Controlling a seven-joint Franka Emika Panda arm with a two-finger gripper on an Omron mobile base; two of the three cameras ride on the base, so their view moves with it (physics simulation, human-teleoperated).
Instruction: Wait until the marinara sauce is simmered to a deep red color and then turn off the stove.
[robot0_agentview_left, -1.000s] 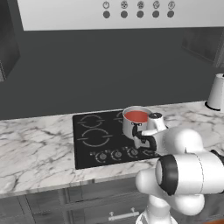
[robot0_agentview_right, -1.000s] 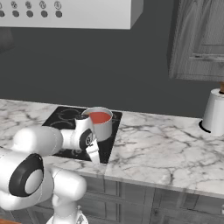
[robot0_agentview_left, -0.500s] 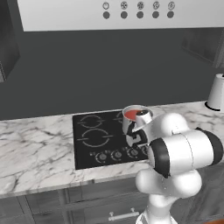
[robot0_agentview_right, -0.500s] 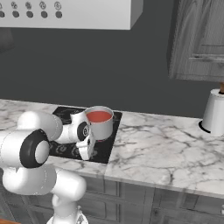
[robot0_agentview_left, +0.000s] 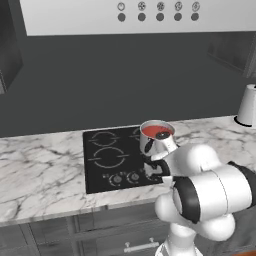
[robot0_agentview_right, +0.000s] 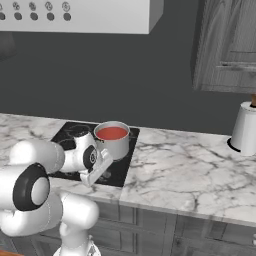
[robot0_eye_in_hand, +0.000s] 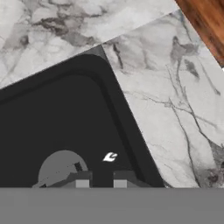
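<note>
The tool (robot0_eye_in_hand: 103, 178) is held low over the front right corner of the stove (robot0_agentview_left: 107, 172); its two fingertips (robot0_eye_in_hand: 81, 179) are set a narrow gap apart and nothing is held between them. One grey knob (robot0_eye_in_hand: 61, 167) is seen just beside the left fingertip; contact cannot be judged. At most three knobs are counted along the stove's front in the left base view. One steel pot (robot0_agentview_right: 116, 147) stands on the rear right burner, and the marinara sauce (robot0_agentview_right: 111, 133) in it is seen as red. The wait is judged over or nearly so. Turning the knob remains. One white jug (robot0_agentview_right: 245, 129) stands on the tabletop (robot0_agentview_right: 190, 170), well apart.
</note>
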